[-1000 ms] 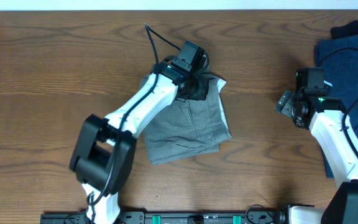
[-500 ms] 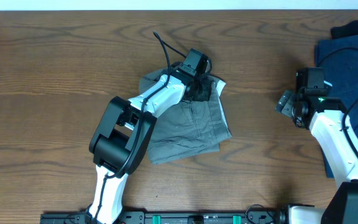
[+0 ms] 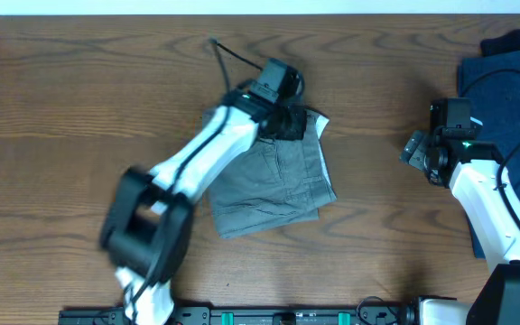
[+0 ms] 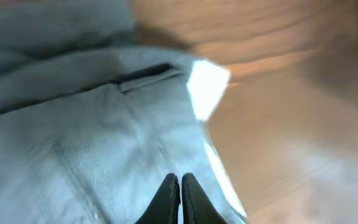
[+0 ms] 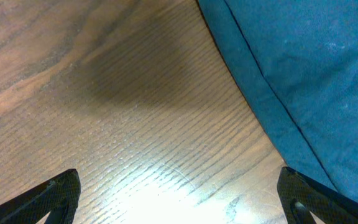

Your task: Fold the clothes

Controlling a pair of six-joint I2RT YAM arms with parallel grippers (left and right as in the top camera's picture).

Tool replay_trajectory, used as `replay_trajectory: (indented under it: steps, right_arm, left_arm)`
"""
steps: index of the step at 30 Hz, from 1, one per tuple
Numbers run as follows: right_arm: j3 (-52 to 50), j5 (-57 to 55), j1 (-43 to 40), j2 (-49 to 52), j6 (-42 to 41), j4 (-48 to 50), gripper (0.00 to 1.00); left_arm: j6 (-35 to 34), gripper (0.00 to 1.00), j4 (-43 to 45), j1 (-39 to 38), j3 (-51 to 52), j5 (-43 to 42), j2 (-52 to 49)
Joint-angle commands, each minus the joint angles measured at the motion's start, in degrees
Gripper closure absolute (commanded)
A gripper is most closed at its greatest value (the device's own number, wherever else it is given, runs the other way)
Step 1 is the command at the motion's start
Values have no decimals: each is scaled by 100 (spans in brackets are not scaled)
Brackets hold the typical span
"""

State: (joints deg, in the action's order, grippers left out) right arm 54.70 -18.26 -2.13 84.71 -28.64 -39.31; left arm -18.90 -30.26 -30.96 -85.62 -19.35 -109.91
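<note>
- The left tool is over the far end of the grey-khaki shorts, which lie folded on the wooden worktop.
- In the left wrist view the left tool has its two dark fingertips pressed together, tip against tip, low over the cloth. Whether a fold of cloth is caught between them, I cannot tell.
- Most of the grey-khaki shorts spread ahead of this tool and to its left. A stitched pocket opening lies ahead of the tips, and a white patch is at the corner of the shorts, ahead and a little to the right.
- To the right of this tool, past the cloth edge, there is bare wood.
- The left arm looks blurred in the overhead view.
- The right tool is well apart from the grey-khaki shorts, above bare worktop.
- In the right wrist view the right tool is spread wide, one finger in each lower corner of the view, with only wood between them.
- The navy-blue shorts lie ahead of this tool and to its right; their edge runs slantwise and does not touch the fingers.
- From overhead, the navy-blue shorts lie just beside the right tool, partly under the right arm.
</note>
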Motion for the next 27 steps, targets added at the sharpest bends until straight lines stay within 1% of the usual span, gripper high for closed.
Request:
replay_trajectory:
  steps: [1, 3, 6, 8, 10, 14, 18, 21, 27]
  right_arm:
    - [79, -96, -15, -37, 42, 4, 1]
    - [79, -96, -11, -37, 42, 4, 1]
    - [79, -96, -11, -37, 42, 4, 1]
    - [79, -96, -11, -37, 42, 4, 1]
    - [79, -96, -11, -37, 42, 4, 1]
    - [79, -96, -11, -37, 42, 4, 1]
    - [79, -96, -11, -37, 42, 4, 1]
    - [79, -96, -11, -37, 42, 4, 1]
    - [79, -96, -11, -37, 42, 4, 1]
  left_arm:
    - [-28, 94, -494, 7, -140, -74, 855]
    - [-31, 93, -1008, -20, -140, -76, 1056]
    - [-31, 94, -1709, -127, -116, -76, 1067]
    - [-31, 94, -1996, -260, 11, -79, 999]
    - [-31, 94, -2076, -404, 162, -173, 925]
    - [-39, 94, -1847, -739, 533, -603, 785]
    - [-142, 94, -1532, -1095, 905, -612, 625]
    - [-350, 94, -1263, -1244, 1110, -614, 468]
    - [-557, 94, -404, -1384, 1320, -599, -46]
